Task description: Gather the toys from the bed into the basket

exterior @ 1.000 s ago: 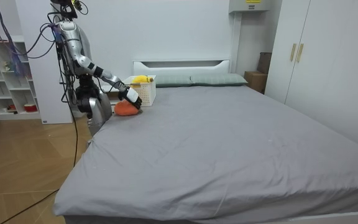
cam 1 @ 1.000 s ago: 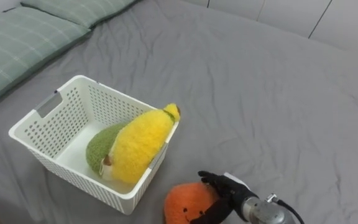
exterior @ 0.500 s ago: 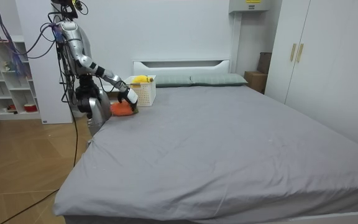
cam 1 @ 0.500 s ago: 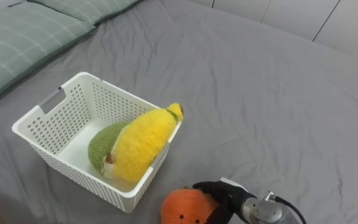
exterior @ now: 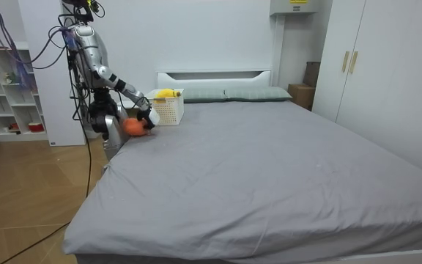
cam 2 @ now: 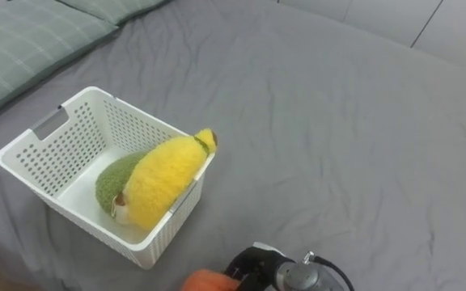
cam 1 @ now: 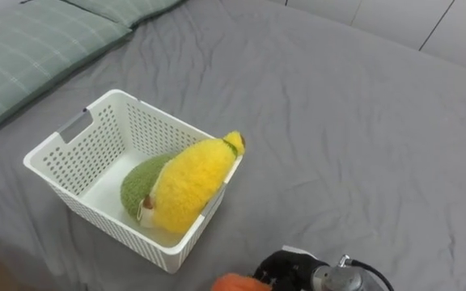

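Observation:
A white perforated basket [cam 1: 95,214] stands on the grey bed [cam 1: 354,137]. A yellow plush toy [cam 1: 188,182] leans over its near right rim, and a green plush toy [cam 1: 140,182] lies under it. An orange plush toy [cam 1: 235,283] shows at the bottom edge, to the basket's near right. My right hand [cam 1: 290,271] is against its right side with dark fingers curled on it. In the room view the orange toy [exterior: 132,126] rests at my right hand [exterior: 146,119], at the bed's edge in front of the basket [exterior: 168,110].
Green checked pillows [cam 1: 31,48] lie at the head of the bed, to the basket's far left. I stand at the bed's corner on the room view's left, with a white shelf [exterior: 6,88] behind me. Wardrobe doors [exterior: 372,73] stand on the far side.
My right hand's fingers have curled round the orange toy and drawn it toward me, across the bed's surface toward the room view's left. The eye view has shifted a little.

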Controlling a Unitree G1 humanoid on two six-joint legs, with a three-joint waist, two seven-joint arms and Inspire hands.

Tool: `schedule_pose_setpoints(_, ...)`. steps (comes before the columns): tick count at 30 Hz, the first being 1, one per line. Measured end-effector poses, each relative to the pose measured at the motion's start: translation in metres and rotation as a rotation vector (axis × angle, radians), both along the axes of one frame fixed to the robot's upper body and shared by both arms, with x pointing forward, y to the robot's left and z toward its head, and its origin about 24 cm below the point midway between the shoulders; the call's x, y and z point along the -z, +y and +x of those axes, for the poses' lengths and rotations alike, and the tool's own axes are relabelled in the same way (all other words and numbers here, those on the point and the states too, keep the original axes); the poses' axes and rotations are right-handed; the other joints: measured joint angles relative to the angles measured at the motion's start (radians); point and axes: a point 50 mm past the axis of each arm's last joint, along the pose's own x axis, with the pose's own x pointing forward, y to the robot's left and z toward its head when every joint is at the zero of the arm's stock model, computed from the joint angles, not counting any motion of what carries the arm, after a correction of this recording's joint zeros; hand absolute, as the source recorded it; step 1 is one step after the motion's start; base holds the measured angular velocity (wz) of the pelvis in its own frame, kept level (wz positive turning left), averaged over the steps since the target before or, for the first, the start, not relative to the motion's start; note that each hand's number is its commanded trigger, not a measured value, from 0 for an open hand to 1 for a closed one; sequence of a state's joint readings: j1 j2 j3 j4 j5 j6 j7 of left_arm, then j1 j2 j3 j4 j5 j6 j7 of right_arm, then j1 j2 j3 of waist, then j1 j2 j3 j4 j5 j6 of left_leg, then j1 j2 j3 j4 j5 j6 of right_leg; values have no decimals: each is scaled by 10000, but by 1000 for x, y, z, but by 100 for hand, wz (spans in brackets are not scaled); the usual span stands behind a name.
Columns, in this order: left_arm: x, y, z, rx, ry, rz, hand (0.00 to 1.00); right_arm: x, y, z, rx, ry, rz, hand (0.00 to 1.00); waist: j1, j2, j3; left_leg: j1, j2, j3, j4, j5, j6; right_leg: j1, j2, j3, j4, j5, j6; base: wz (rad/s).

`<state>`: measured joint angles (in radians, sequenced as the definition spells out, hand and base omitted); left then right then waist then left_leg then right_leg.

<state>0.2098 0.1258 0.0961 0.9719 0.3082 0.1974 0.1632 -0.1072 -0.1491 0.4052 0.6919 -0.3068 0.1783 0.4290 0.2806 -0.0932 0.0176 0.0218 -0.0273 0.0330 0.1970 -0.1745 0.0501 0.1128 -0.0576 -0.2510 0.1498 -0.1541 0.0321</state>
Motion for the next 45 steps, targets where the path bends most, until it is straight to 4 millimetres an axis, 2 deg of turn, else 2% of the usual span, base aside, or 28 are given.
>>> schedule_pose_setpoints(10, 1, 0, 7, 23, -37, -14, 0, -4, 1, 8, -167, -295, -161, 100, -1, -26, -18, 15, 5, 62, 8, -1, 1, -1, -3, -2, 6, 1, -1, 0)
schedule_pose_setpoints(12, 0, 0, 8, 48, -104, -11, 0, -5, 1, 9, -146, -385, -162, 100, -9, -68, -47, 29, 4, 76, 4, 0, 1, 6, -3, 7, 7, 1, -1, 0)
schedule_pose_setpoints(17, -1, 1, 14, 94, -353, 9, 0, -16, -6, 21, 306, -1138, -181, 100, -48, -84, -54, 66, -2, 73, 7, 1, 3, 50, -15, 0, 4, 1, -1, 0)
schedule_pose_setpoints(21, -2, 2, 15, 22, -481, 34, 0, -38, -17, 40, 864, -2504, -186, 100, -177, -79, -50, 57, -19, 28, 16, 2, 5, 66, -23, -19, 4, 1, -1, 2)
schedule_pose_setpoints(24, -3, 5, 15, -201, -594, 87, 0, -52, -31, 51, 1955, -3464, -59, 100, -318, -93, -58, 79, -16, 48, 9, 1, 7, 68, -24, -17, 2, 1, -1, 0)
schedule_pose_setpoints(25, -3, 7, 14, -292, -613, 126, 0, -57, -35, 55, 2322, -3825, -5, 100, -415, -140, -87, 77, -16, 56, 5, 2, 7, 66, -25, -17, 2, 1, -1, 0)
schedule_pose_setpoints(29, -5, 12, 12, -631, -780, 342, 0, -78, -44, 66, 3176, -4984, 164, 100, -695, -134, -84, 176, -11, 104, -66, 11, 13, 101, -23, 43, 4, 1, -1, -4)
schedule_pose_setpoints(31, -7, 16, 11, -900, -977, 455, 0, -97, -54, 73, 3548, -6001, 63, 100, -872, -158, -100, 219, -8, 146, -115, 11, 15, 120, -22, 73, 4, 1, 0, -5)
schedule_pose_setpoints(37, -8, 18, 11, -1229, -1264, 405, 0, -155, -75, 90, 4551, -8958, -218, 100, -951, -126, -85, 295, 19, 336, -161, 9, 18, 37, -22, 168, 14, 1, 0, -8)
schedule_pose_setpoints(40, -8, 19, 9, -1231, -1238, 484, 0, -172, -76, 96, 4689, -9776, -260, 100, -956, -114, -85, 308, 42, 396, -225, 8, 15, 19, 1, 248, 25, 1, 0, -10)
schedule_pose_setpoints(45, -7, 19, 6, -1227, -1138, 495, 0, -196, -69, 108, 4715, -10788, -25, 100, -818, -59, -129, 311, 66, 491, -272, 12, 8, -86, 17, 314, 38, 2, -1, -6)
